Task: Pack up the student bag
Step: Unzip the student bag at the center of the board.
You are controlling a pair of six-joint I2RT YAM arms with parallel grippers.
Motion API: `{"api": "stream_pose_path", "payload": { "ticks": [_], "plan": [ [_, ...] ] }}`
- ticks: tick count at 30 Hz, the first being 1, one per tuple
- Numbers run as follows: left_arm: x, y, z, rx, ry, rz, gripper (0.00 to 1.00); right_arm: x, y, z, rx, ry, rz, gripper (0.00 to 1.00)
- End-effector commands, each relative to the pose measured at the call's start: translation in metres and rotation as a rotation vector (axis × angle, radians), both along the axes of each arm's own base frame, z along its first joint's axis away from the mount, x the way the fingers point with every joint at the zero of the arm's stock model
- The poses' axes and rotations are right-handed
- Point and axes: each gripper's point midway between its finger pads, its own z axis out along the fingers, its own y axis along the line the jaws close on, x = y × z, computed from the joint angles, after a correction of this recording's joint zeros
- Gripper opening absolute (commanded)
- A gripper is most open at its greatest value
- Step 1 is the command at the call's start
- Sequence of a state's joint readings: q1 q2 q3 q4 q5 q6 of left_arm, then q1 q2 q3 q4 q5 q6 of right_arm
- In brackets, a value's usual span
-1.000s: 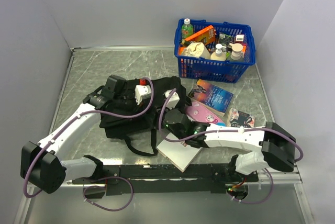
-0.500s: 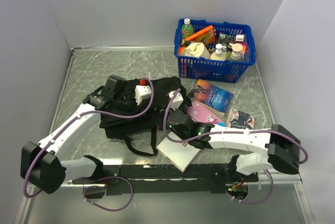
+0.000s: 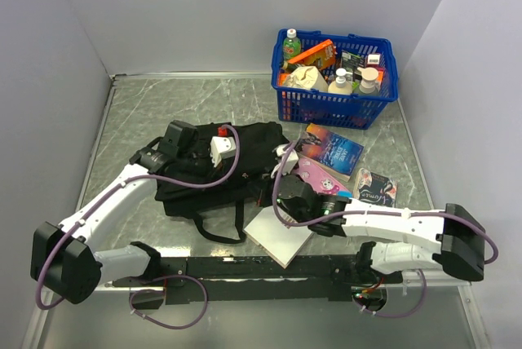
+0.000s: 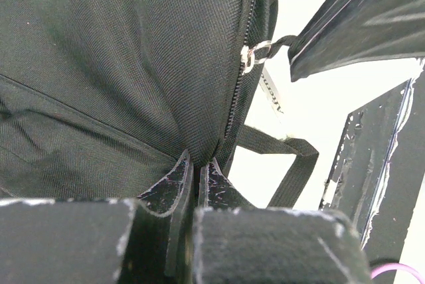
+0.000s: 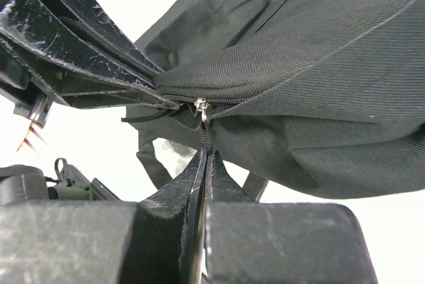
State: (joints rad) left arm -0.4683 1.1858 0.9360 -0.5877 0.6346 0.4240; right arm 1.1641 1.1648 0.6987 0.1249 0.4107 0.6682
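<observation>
While both your arms reach the student bag [image 3: 254, 152] on the table [image 3: 163, 104], left fingers [image 4: 169, 188] pinch its fabric — both wrist views show right fingers [image 5: 189, 188] clamped on its zipper pull [image 5: 206, 135].

One student bag [image 3: 253, 149], one blue basket [image 3: 326, 108], two arms [image 3: 106, 202], perhaps four books [image 3: 333, 148].

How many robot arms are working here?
2: the left white robot arm reaches over the black fabric backpack from the left, the right white robot arm from the right. None looks hidden.
</observation>
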Motion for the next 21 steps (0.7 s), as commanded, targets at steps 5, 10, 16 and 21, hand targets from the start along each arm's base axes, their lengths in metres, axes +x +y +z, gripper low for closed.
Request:
{"api": "stream_pose_path", "payload": {
  "ticks": [5,10,16,21],
  "plan": [
    [0.009,0.001,0.015,-0.013,-0.133,-0.016,0.01,-0.004,-0.032,0.003,-0.061,-0.035,-0.017,0.00],
    [0.005,0.004,0.012,-0.003,-0.136,-0.025,0.01,-0.008,-0.047,-0.012,-0.138,-0.016,-0.021,0.00],
    [0.002,0.010,0.009,0.030,-0.167,-0.050,0.02,-0.009,-0.062,-0.024,-0.187,0.017,-0.038,0.00],
    [-0.009,0.031,-0.010,0.134,-0.210,-0.092,0.02,0.002,-0.090,-0.019,-0.185,0.013,-0.098,0.00]
  ]
}}
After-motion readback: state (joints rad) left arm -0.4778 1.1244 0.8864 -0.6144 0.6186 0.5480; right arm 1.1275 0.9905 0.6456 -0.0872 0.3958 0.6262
